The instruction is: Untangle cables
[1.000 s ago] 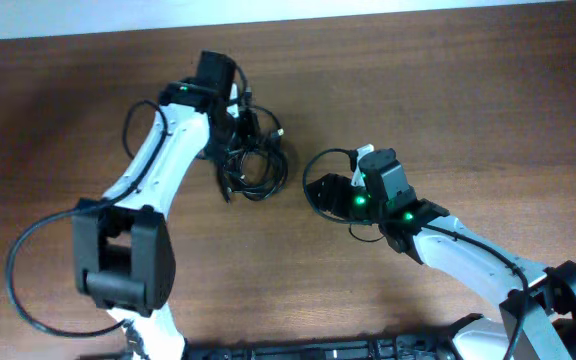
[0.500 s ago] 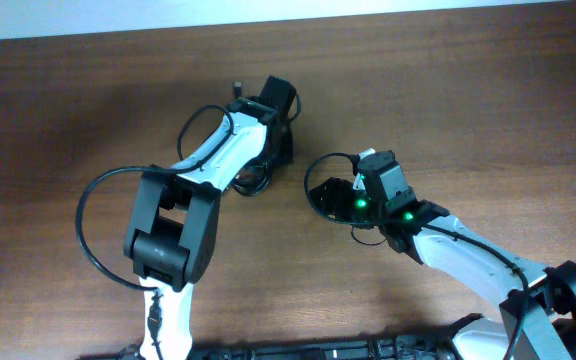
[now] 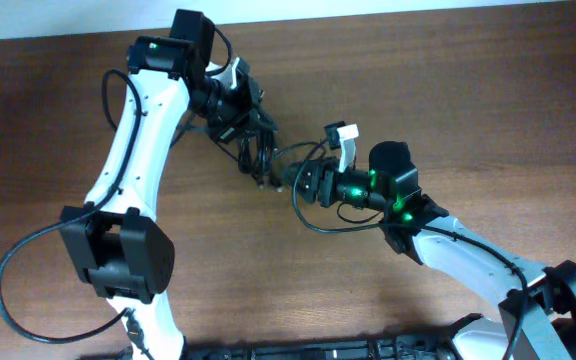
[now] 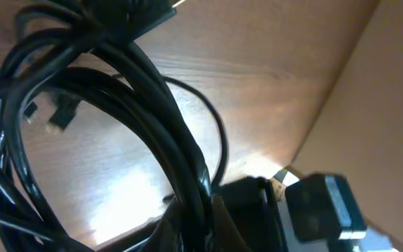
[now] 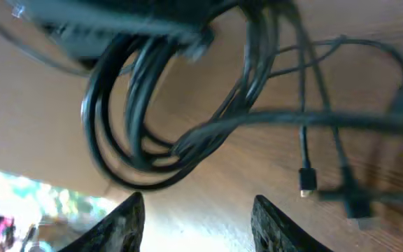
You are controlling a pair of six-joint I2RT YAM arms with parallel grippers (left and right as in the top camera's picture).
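My left fingers (image 3: 233, 100) apparently clamp the cables (image 3: 258, 150); right fingers (image 5: 128, 217) gape empty. I should draw one loop out slowly.

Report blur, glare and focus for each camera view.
Overhead: sharp and evenly lit, cables distinct. Left wrist: strong glare on the table, nearest cables soft. Right wrist: cables smeared by blur, blown-out brightness lower left beside the right end effector.
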